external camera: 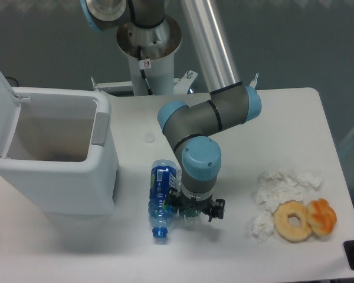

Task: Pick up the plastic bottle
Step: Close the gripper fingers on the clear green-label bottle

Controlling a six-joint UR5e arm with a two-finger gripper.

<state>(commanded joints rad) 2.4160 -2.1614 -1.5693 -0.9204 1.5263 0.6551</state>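
The plastic bottle (189, 217) lies on the white table, and the wrist above hides nearly all of it. Only a bit of clear plastic and dark green shows under the tool. My gripper (194, 210) hangs straight over the bottle, pointing down. Its dark fingers (218, 209) are spread wide to either side, so it is open and grips nothing. A longer clear bottle with a blue label and blue cap (161, 197) lies right beside it on the left, close to the left finger.
A large white bin (53, 156) with its lid up stands at the left. Crumpled white tissues (277, 191), a donut (292, 220) and an orange pastry (322, 216) lie at the right. The arm's base (148, 44) stands behind the table.
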